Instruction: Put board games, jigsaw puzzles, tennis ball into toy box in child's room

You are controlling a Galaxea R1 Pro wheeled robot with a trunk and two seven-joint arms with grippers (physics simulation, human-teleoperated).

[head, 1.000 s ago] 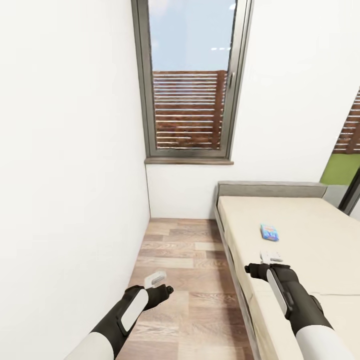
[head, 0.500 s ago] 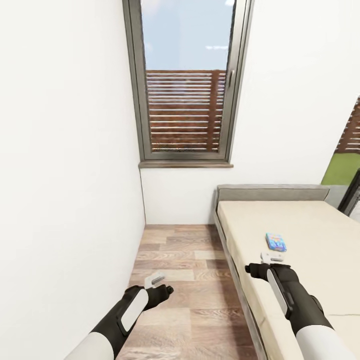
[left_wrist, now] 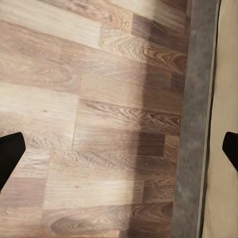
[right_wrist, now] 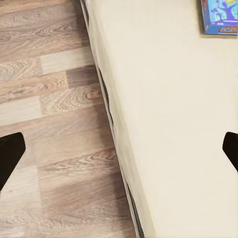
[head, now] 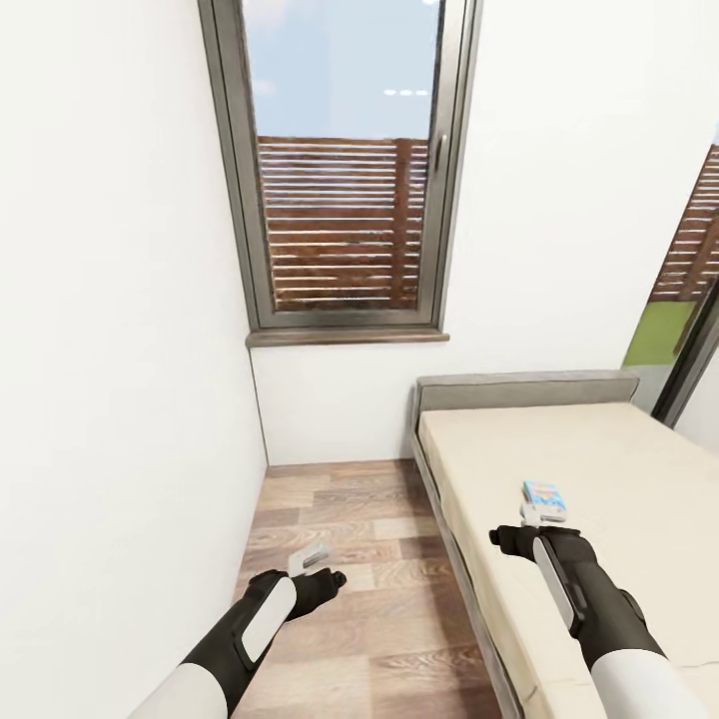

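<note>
A blue-purple board game [head: 540, 490] lies flat on the beige mattress of the bed [head: 619, 469], and also shows in the right wrist view [right_wrist: 219, 17]. My right gripper [head: 544, 514] hovers over the mattress just short of that box, open, with its black fingertips [right_wrist: 11, 153] wide apart and nothing between them. Over the wood floor beside the bed frame [left_wrist: 194, 124] my left gripper [head: 310, 557] is held out, open and empty.
A white wall [head: 120, 350] stands close on the left. A tall grey-framed window [head: 340, 180] fills the far wall above the strip of plank floor [head: 340, 519] between wall and bed. A grey headboard [head: 524, 387] ends the bed.
The whole view has shifted as the robot moved; window and bed have slid left. The board game now lies closer to my right gripper. Both arms keep the same pose.
</note>
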